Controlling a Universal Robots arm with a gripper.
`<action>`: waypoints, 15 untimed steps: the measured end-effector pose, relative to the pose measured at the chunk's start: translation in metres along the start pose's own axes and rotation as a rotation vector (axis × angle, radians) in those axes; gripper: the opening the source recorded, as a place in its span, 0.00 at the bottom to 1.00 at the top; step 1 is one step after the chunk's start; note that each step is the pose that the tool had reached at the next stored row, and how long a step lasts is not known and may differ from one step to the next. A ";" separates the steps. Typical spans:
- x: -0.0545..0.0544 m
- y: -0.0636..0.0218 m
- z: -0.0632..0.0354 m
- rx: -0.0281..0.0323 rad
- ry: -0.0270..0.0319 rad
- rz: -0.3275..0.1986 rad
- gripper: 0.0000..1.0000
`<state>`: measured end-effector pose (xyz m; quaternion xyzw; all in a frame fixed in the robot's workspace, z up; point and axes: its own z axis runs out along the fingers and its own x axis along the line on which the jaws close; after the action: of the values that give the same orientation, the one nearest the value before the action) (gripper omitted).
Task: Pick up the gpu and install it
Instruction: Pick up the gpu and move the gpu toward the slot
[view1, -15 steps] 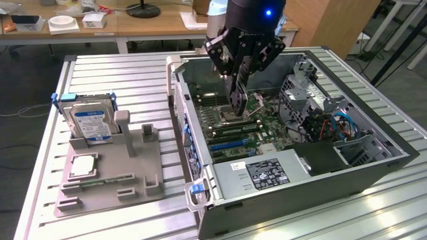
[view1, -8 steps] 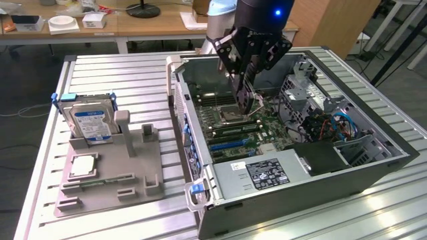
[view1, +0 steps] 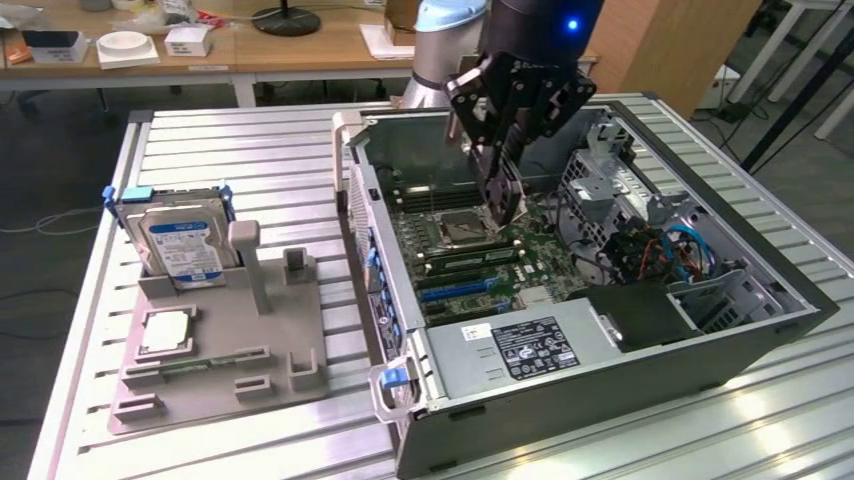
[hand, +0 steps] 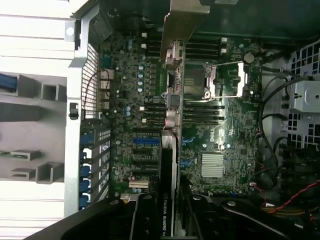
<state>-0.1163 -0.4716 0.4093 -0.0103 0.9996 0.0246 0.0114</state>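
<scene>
My gripper (view1: 501, 148) is shut on the gpu (view1: 499, 190), a thin black card that hangs edge-down over the motherboard (view1: 527, 255) inside the open computer case (view1: 747, 340). The card's lower end is just above the CPU socket (view1: 467, 228) and the memory slots, apart from the board. In the wrist view the gpu (hand: 169, 150) runs edge-on across the board, with its pale metal bracket (hand: 182, 22) at the far end and the gripper (hand: 170, 212) clamped on its labelled edge. The blue expansion slots (hand: 146, 141) lie beside the card, towards the case's rear grille.
A grey fixture (view1: 267, 370) at the exterior view's left holds a silver hard drive (view1: 183, 245), a CPU chip (view1: 163, 332) and a green memory stick (view1: 200, 362). Inside the case are the power supply (view1: 534, 350), drive cages (view1: 607, 170) and blue cables (view1: 687, 250).
</scene>
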 end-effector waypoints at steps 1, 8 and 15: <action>-0.002 0.0004 0.0001 0.0000 0.0001 0.000 0.26; -0.012 0.0027 0.0011 0.0000 0.0002 -0.003 0.26; -0.023 0.0049 0.0021 -0.0002 0.0002 -0.005 0.26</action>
<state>-0.0937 -0.4661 0.4079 -0.0129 0.9995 0.0247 0.0114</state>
